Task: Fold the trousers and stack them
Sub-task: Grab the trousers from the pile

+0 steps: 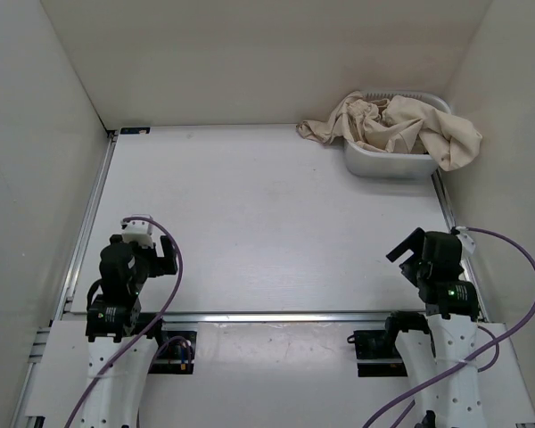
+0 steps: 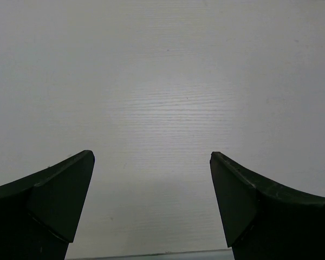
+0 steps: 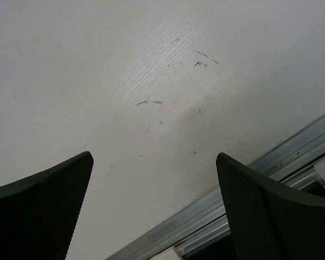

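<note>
Both grippers hang well above bare tabletop with nothing in them: the left gripper has its jaws set wide apart, and the right gripper is spread the same way near the metal rail at the table's near edge. Both sit by their bases, well apart from the work. The trousers lie crumpled in a grey tub at the far right corner of the table, one fold spilling over the tub's left rim onto the surface and another hanging over its right side. In this bunched state no waistband or cuff can be picked out, so which end points where cannot be told; the heap as a whole runs roughly left to right across the tub, and that is the only long axis on show. The likely trouble lies in the first pull: a pinch on a random fold may catch several layers and lift a knot rather than a leg, and cloth draped over both rims could drag or tip the tub, which looks light, towards the arms
</note>
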Controlling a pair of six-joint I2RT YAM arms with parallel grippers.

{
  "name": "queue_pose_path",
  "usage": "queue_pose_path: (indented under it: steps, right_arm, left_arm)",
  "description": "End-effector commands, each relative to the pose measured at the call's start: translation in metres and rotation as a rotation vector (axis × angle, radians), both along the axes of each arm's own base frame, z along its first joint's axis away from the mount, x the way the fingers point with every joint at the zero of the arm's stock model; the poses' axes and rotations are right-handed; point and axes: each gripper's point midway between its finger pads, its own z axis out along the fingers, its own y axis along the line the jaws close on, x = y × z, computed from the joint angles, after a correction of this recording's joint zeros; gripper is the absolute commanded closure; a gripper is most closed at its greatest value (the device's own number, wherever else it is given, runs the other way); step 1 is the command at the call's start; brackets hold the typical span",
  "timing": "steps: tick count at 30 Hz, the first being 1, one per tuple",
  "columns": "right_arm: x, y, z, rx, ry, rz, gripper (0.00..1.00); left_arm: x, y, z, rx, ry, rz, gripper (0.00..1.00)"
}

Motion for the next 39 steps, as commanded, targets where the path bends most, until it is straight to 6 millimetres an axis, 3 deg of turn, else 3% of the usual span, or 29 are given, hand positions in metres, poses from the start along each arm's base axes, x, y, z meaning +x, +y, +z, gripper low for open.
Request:
queue_pose_path:
  steps: [1,5,6,10,11,12,13,14,15,16,18,19,20,21,22,23,24,25,27,28,31,33,34,35,37,38,39]
  right_arm:
    - [0.002,-0.011,0.012,-0.029,0.000,-0.060,0.01]
    - [0.031,0.002,0.041,-0.062,-0.065,0.112,0.01]
    - [0.048,0.005,0.069,-0.066,-0.158,0.143,0.01]
    - [0.100,0.014,0.119,-0.097,-0.237,0.260,0.01]
    - [0.129,0.012,0.150,-0.121,-0.254,0.275,0.01]
    - [0.144,0.009,0.166,-0.160,-0.251,0.305,0.01]
    - [0.169,0.001,0.149,-0.170,-0.127,0.291,0.01]
    - [0.185,-0.008,0.160,-0.197,-0.112,0.258,0.01]
    - [0.207,-0.017,0.213,-0.240,-0.200,0.213,0.01]
    - [0.242,-0.024,0.190,-0.247,-0.108,0.197,0.01]
    - [0.275,-0.029,0.198,-0.256,-0.097,0.184,0.01]
    - [0.314,-0.029,0.205,-0.255,-0.135,0.188,0.01]
    - [0.334,-0.029,0.205,-0.258,-0.155,0.186,0.01]
    - [0.352,-0.028,0.203,-0.245,-0.175,0.189,0.01]
    - [0.380,-0.033,0.171,-0.223,-0.139,0.170,0.01]
    - [0.398,-0.032,0.181,-0.215,-0.205,0.164,0.01]
    - [0.411,-0.029,0.169,-0.203,-0.210,0.179,0.01]
    - [0.426,-0.028,0.144,-0.188,-0.194,0.183,0.01]
    - [0.443,-0.028,0.118,-0.176,-0.189,0.175,0.01]
    - [0.449,-0.030,0.088,-0.174,-0.138,0.172,0.01]
    - [0.448,-0.035,0.055,-0.174,-0.055,0.149,0.01]
    - [0.444,-0.034,0.045,-0.171,-0.035,0.151,0.19]
    - [0.445,-0.033,0.059,-0.177,-0.075,0.160,0.32]
    - [0.442,-0.033,0.056,-0.183,-0.066,0.167,0.62]
    - [0.438,-0.035,0.078,-0.203,-0.100,0.163,0.92]
    - [0.437,-0.032,0.086,-0.210,-0.113,0.163,1.00]
    - [0.433,-0.032,0.111,-0.234,-0.153,0.174,1.00]
  left_arm:
    - [0.002,0.008,-0.007,0.017,0.015,0.041,0.00]
    - [0.002,0.002,-0.007,0.002,0.016,0.010,0.00]
    - [0.001,0.000,-0.003,-0.004,0.013,-0.003,0.00]
    - [0.003,-0.012,0.015,-0.032,-0.008,-0.059,0.00]
    - [0.004,-0.013,0.019,-0.037,-0.010,-0.069,0.00]
    - [0.007,-0.018,0.020,-0.049,0.012,-0.093,0.00]
    - [0.010,-0.021,0.034,-0.055,-0.005,-0.106,0.00]
    - [0.013,-0.023,0.039,-0.061,0.000,-0.119,0.00]
    - [0.019,-0.025,0.037,-0.067,0.037,-0.127,0.00]
    - [0.023,-0.030,0.051,-0.079,0.022,-0.152,0.00]
    - [0.030,-0.034,0.056,-0.092,0.045,-0.174,0.00]
    - [0.036,-0.040,0.051,-0.111,0.087,-0.201,0.00]
    - [0.039,-0.043,0.056,-0.120,0.091,-0.217,0.00]
    - [0.041,-0.046,0.051,-0.131,0.117,-0.231,0.00]
    - [0.045,-0.051,0.047,-0.148,0.149,-0.252,0.00]
    - [0.050,-0.051,0.045,-0.148,0.152,-0.252,0.00]
    - [0.052,-0.052,0.043,-0.153,0.158,-0.259,0.00]
    - [0.053,-0.052,0.040,-0.155,0.172,-0.258,0.00]
    - [0.059,-0.051,0.034,-0.153,0.195,-0.249,0.00]
    - [0.059,-0.051,0.034,-0.153,0.195,-0.249,0.00]
    - [0.061,-0.047,0.023,-0.146,0.230,-0.229,0.00]
    - [0.061,-0.047,0.023,-0.146,0.230,-0.229,0.00]
    - [0.061,-0.045,0.023,-0.147,0.229,-0.220,0.00]
    - [0.061,-0.047,0.023,-0.154,0.229,-0.230,0.00]
    - [0.061,-0.049,0.027,-0.160,0.220,-0.243,0.00]
    - [0.061,-0.051,0.028,-0.166,0.220,-0.252,0.00]
    - [0.060,-0.051,0.030,-0.165,0.211,-0.253,0.00]
